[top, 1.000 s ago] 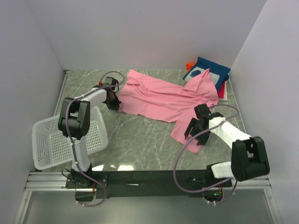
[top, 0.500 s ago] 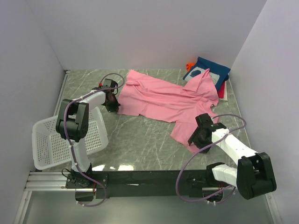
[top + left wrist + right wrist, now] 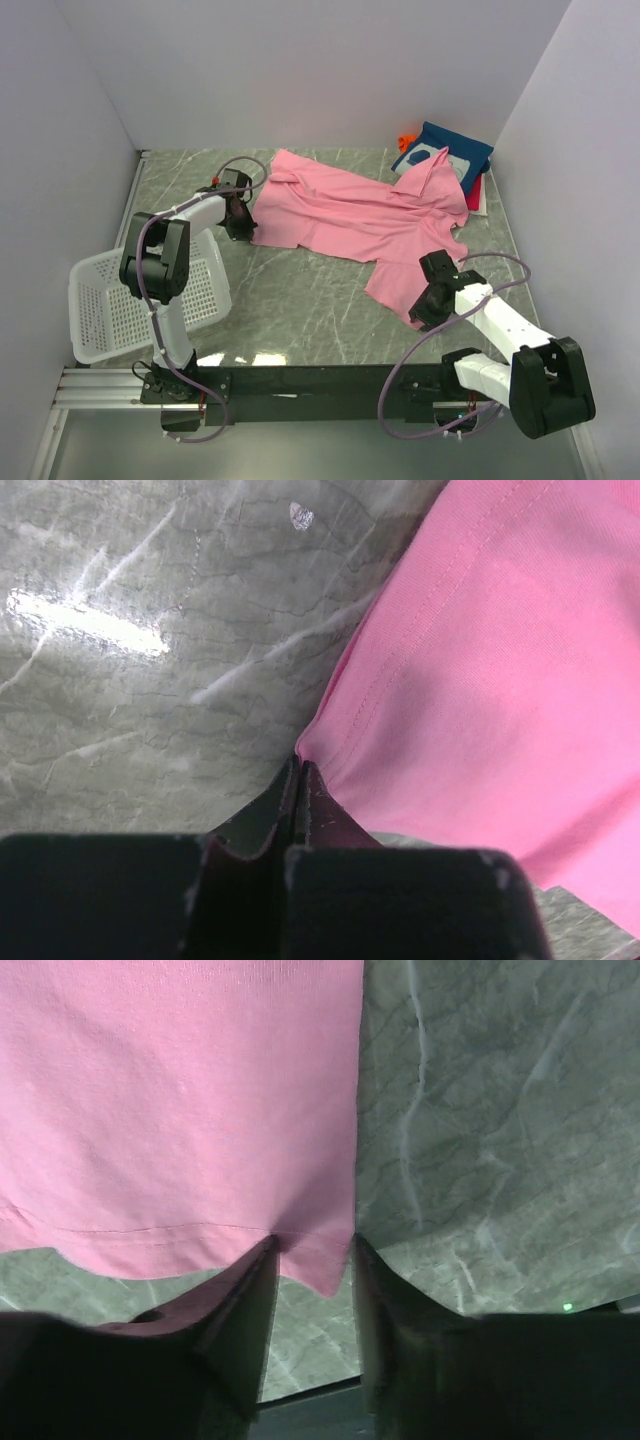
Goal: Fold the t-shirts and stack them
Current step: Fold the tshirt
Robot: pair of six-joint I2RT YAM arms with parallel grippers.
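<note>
The right pincer (image 3: 430, 303) sits nearest, released, its fingers (image 3: 245, 1300) spread either side of the near hem corner of the pink t-shirt (image 3: 350, 215), with cloth between them but not clamped. To the left, a white basket (image 3: 100, 320) overhangs the near-left edge of the grey marbled counter (image 3: 300, 300). Farther back, the left pincer (image 3: 240, 222) is clenched on the shirt's left corner, fingertips pressed together over the hem. The shirt lies spread across the middle of the counter. In the far right corner rests a blue folded garment (image 3: 445, 155), touching the shirt's far edge.
</note>
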